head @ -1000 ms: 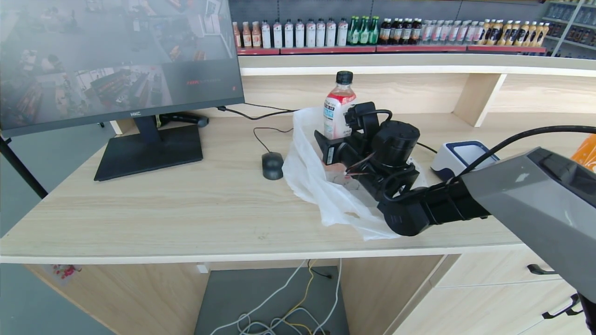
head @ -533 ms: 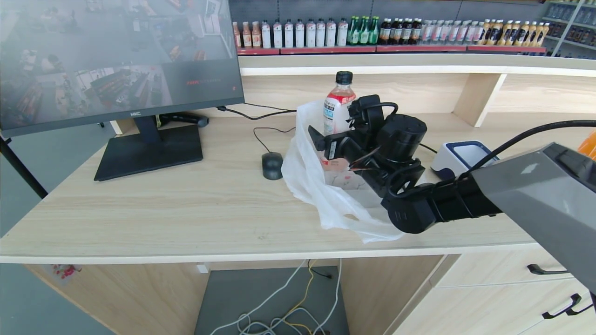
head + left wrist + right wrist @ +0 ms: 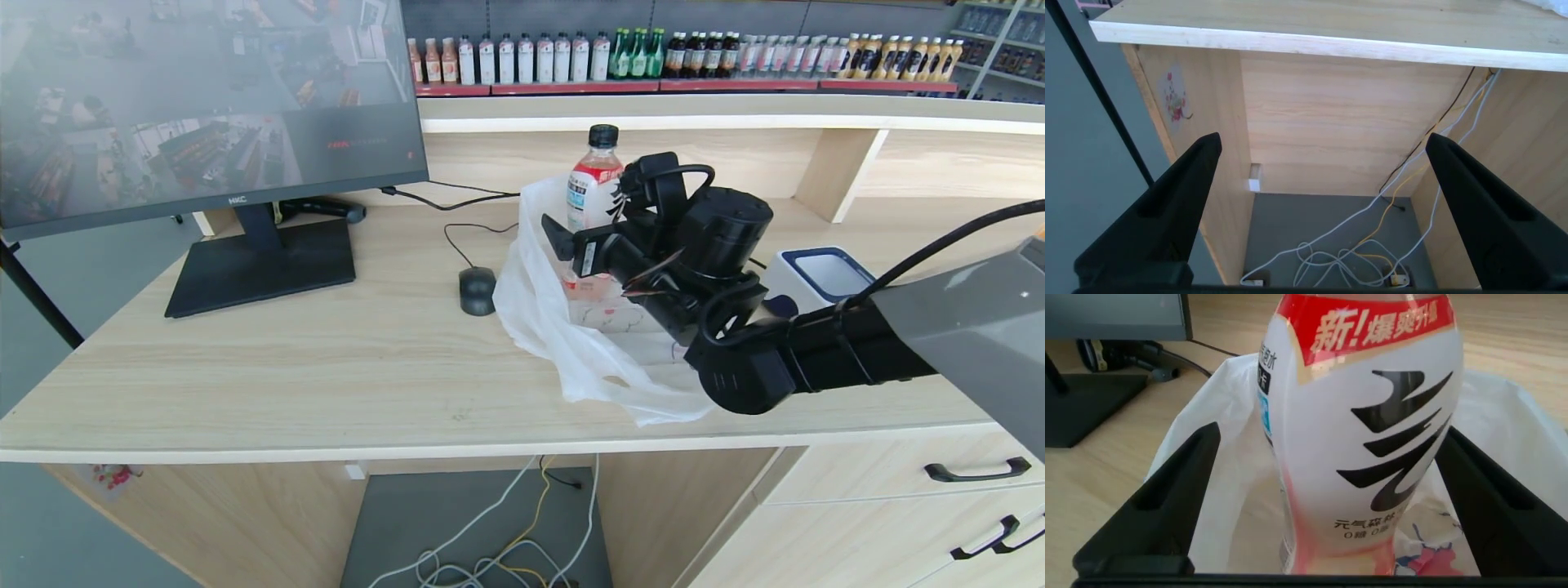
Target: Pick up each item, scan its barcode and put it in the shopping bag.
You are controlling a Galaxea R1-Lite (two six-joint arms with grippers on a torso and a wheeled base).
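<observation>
**Bottle stands in shopping bag, jaws spread**

Below the table [image 3: 1290, 33] edge, the left jaws hang wide and hold nothing, with loose cables [image 3: 1355, 253] beyond them. Up top, a mouse [image 3: 478, 290] lies left of the right jaws, which are spread wide either side of the upright bottle [image 3: 593, 184]. The bottle stands inside the white shopping bag [image 3: 539, 327], and a scanner [image 3: 816, 278] sits to the jaws' right.

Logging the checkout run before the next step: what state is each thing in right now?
shopping bag: open, on the counter
bottle: upright, capped, standing in the shopping bag
right gripper: open, fingers either side of the bottle
left gripper: open, empty
monitor: on
</observation>
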